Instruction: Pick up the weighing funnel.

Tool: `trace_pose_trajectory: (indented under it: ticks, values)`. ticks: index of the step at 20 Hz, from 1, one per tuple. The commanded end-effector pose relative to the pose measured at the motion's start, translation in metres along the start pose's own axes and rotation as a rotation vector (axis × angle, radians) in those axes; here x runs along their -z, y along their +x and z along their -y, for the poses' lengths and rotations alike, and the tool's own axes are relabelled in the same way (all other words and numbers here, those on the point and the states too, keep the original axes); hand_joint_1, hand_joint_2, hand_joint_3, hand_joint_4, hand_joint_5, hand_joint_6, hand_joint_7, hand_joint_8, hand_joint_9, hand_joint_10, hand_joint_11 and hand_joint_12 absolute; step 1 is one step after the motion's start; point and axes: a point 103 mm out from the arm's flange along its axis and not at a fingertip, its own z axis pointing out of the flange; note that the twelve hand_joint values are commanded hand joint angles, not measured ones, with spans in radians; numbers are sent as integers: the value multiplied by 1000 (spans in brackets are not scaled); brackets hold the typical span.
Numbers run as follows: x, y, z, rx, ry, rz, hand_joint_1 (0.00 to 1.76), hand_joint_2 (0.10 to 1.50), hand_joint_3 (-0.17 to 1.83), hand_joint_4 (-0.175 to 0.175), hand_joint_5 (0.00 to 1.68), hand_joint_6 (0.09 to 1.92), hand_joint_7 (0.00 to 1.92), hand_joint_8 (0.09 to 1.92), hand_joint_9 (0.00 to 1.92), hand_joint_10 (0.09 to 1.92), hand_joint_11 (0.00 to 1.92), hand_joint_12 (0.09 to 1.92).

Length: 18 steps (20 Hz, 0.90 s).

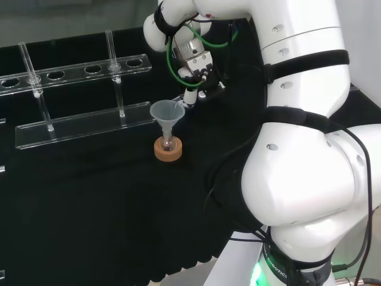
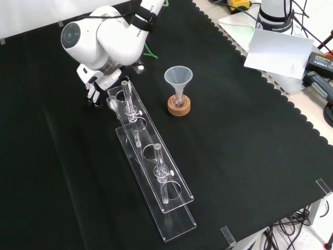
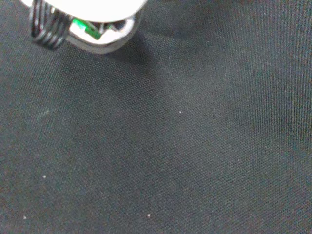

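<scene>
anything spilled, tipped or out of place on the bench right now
Nothing stands out. The funnel stands upright in its flask on the cork ring, the tubes stand straight in the rack, and the cloth shows no spill.

**Student:** What sort of place is this?

**Tutor:** A laboratory: a chemistry bench fitted out for robotics. A clear funnel (image 2: 178, 76) stands mouth up with its stem in a small flask (image 2: 179, 102) on a cork ring (image 2: 179, 108).

**Student:** What surrounds the funnel?

**Tutor:** Front view: left of and below the funnel lies a clear acrylic test-tube rack (image 2: 156, 177) holding upright glass tubes (image 2: 126, 94). Black cloth (image 2: 250, 135) with a scalloped edge covers the bench beneath the funnel. A white robot arm (image 2: 104, 39) reaches in above and left of the funnel. A paper sheet (image 2: 276, 52) lies above and right of it, and cables (image 2: 286, 229) hang well below and right, past the cloth's edge.
</scene>
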Motion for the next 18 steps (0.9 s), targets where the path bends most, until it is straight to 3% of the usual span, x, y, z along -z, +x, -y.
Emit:
trace_pose_trajectory:
  ticks: [1, 5, 7, 9, 11, 18]
  values:
    - [0, -1, -1, 5, -11, -9, 991, 611, 610, 30, 710, 678, 429, 673, 737, 526, 592, 1197]
    - [1, 0, -2, 2, -13, 3, 989, 619, 613, 37, 766, 682, 443, 673, 752, 520, 610, 1188]
    - [0, -1, -1, 0, -16, 6, 991, 626, 612, 56, 871, 644, 463, 668, 773, 501, 629, 1173]
    - [-2, -3, 0, -5, -28, 15, 1063, 743, 465, 135, 1119, 625, 514, 670, 820, 484, 665, 1156]
    - [-1, -5, 2, -8, -44, 13, 1109, 747, 453, 166, 1271, 533, 568, 667, 883, 456, 744, 1103]
    - [14, -13, 16, -17, -101, -16, 1150, 658, 561, 175, 1427, 336, 640, 669, 1027, 338, 902, 996]
